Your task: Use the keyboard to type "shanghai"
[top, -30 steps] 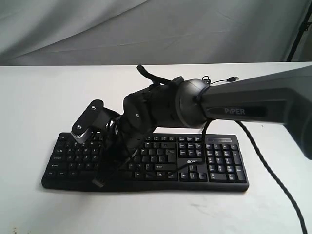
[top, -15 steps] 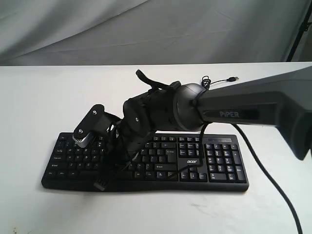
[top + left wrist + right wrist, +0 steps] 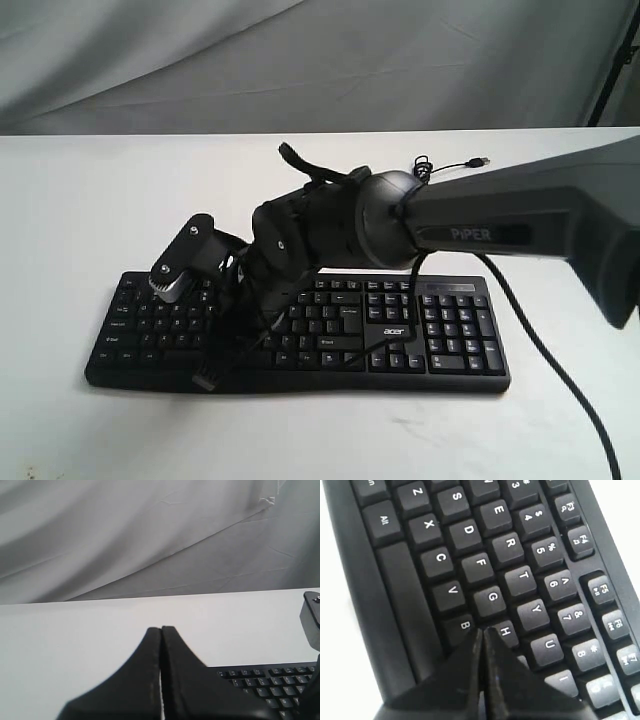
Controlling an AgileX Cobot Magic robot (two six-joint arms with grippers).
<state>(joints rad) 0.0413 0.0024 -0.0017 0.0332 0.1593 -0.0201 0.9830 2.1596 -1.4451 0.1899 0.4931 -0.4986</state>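
Note:
The black keyboard lies across the front of the white table. My right gripper reaches over from the right and points down at the keyboard's left half. In the right wrist view the right gripper is shut and holds nothing; its tips sit low over the keyboard, at the gap between the B key and the H key. The left gripper is shut and empty above bare table, with a corner of the keyboard beside it. The exterior view does not show the left gripper.
The keyboard's thin black cable ends in a USB plug on the table behind the arm. A thicker arm cable trails across the table at the right. Grey cloth hangs behind the table.
The right arm has dropped slightly and its fingertips have stayed over the same spot on the keyboard. In the last half second it has barely moved.

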